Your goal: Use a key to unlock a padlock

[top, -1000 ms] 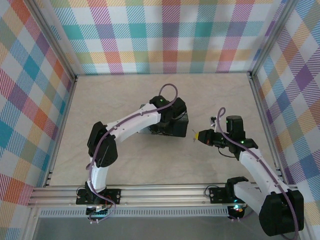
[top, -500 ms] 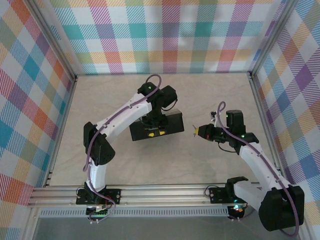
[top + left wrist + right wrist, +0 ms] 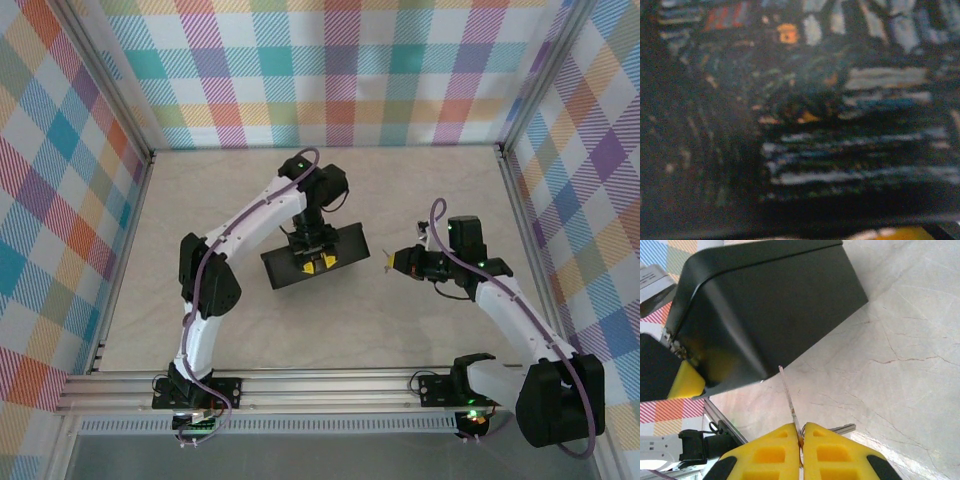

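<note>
Key point(image 3: 788, 395) pinched between yellow fingertips of right gripper point(image 3: 800, 440) — jaws closed down to a hairline, thin silvery blade sticking straight out past the tips. Blade tip close to lower corner of black box point(image 3: 765, 305); near it, contact not confirmable from the wrist view. Second silvery piece point(image 3: 842, 429) with a toothed edge poking out sideways beside the same fingertips, high over table point(image 3: 910, 340).

From the top view: right gripper just right of the box, pointing left at its right end, key a tiny sliver in the gap between them. Left gripper point(image 3: 317, 264) reaching in from the far side and clenched on the box, two yellow tips showing over the dark upper face. In the right wrist view, one yellow pad point(image 3: 685, 382) pressed flat against the box's side. Box skewed to the table edges, left end nearer the arm bases.

Left wrist view very close and blurred — dark painted surface with pale, blue and orange strokes, strip of yellow finger at the bottom edge.

Small brassy fitting point(image 3: 675, 342) on the box corner just above the left pad, too small to tell what.
</note>
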